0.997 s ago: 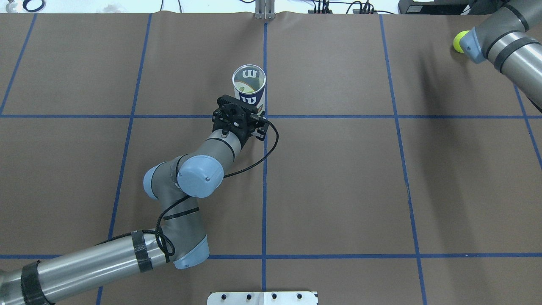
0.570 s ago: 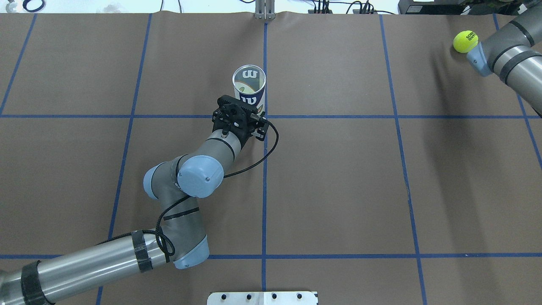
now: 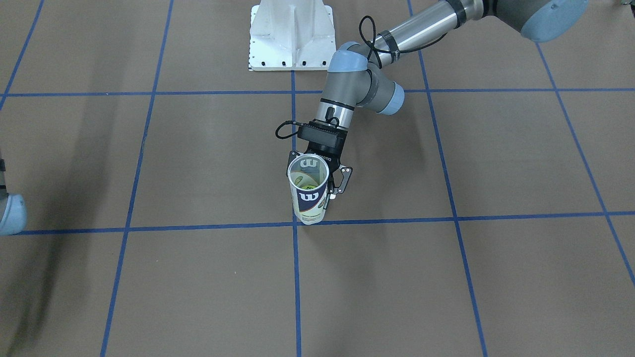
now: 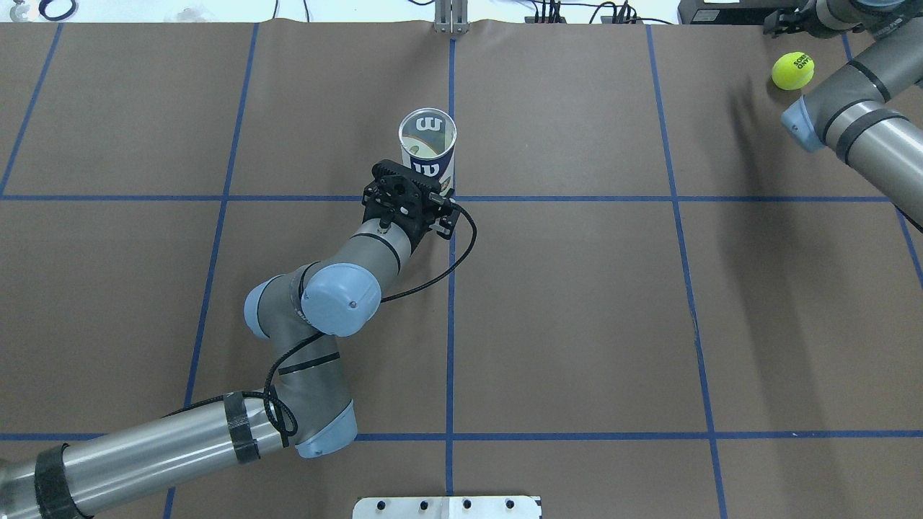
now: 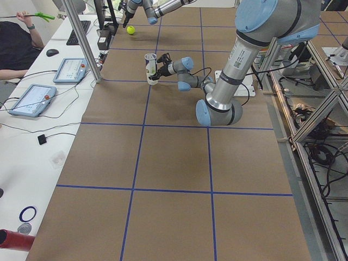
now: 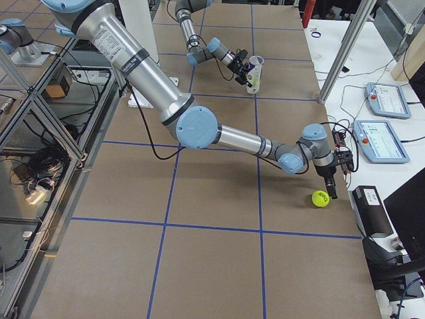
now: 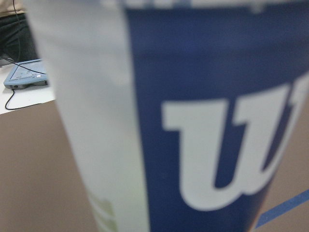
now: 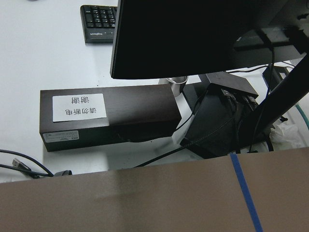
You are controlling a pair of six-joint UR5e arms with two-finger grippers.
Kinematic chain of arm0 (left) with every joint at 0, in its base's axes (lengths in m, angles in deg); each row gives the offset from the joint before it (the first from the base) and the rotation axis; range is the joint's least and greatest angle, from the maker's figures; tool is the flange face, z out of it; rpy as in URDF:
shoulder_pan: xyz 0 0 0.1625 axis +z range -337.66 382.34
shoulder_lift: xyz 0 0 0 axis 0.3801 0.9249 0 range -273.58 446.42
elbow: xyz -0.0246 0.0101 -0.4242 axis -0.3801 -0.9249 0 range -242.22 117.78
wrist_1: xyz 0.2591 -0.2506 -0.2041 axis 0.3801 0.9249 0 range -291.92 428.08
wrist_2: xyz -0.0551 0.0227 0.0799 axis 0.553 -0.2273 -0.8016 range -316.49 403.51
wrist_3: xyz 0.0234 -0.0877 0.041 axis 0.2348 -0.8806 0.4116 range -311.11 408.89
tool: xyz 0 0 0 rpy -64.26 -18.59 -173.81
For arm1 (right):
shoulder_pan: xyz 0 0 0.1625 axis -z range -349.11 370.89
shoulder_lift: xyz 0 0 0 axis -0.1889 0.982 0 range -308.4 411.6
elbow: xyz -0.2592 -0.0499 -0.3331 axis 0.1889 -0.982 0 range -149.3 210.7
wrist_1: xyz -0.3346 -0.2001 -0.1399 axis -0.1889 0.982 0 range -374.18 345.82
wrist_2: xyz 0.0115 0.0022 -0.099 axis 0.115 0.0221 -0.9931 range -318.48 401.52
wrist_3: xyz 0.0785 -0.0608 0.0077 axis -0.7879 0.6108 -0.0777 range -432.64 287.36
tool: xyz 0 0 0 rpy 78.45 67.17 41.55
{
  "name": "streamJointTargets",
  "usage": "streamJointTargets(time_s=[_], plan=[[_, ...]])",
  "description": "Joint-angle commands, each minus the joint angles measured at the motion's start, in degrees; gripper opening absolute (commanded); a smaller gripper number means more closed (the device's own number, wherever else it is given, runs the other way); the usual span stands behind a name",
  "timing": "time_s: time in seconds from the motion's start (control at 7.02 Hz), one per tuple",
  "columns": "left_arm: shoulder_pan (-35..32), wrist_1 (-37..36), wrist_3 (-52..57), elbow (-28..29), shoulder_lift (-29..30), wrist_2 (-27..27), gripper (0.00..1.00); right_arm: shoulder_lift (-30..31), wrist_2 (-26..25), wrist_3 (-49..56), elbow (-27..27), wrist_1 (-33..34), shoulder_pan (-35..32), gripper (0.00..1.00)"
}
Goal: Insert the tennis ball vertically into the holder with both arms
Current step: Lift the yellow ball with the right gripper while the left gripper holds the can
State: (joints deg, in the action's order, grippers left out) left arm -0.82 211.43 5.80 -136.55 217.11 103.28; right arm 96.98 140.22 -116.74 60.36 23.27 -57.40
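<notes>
The grey-and-silver left arm's black fingers (image 3: 340, 188) pinch the sides of an upright clear plastic tennis-ball can (image 3: 308, 198) with a silver rim and a white-and-navy "W" label. Its mouth opens upward, and it stands just by a crossing of blue tape lines near the middle of the brown paper-covered surface (image 4: 577, 310). The fuzzy neon yellow-green tennis ball (image 4: 792, 71) lies on the surface at the far right corner, well apart from the can. The right arm's fingers (image 6: 330, 187) hang just beside the ball without holding it; whether they are spread or pressed together cannot be told.
</notes>
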Motion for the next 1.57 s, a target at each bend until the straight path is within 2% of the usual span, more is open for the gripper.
streamJointTargets(time_s=[0.0, 1.42], plan=[[0.05, 0.0, 0.02, -0.03, 0.0, 0.0, 0.77, 1.2, -0.26, -0.01, -0.31, 0.0, 1.14, 0.99], [-0.04, 0.0, 0.02, -0.12, -0.09, 0.0, 0.77, 2.08, -1.84, -0.01, -0.84, 0.08, 2.82, 0.97]])
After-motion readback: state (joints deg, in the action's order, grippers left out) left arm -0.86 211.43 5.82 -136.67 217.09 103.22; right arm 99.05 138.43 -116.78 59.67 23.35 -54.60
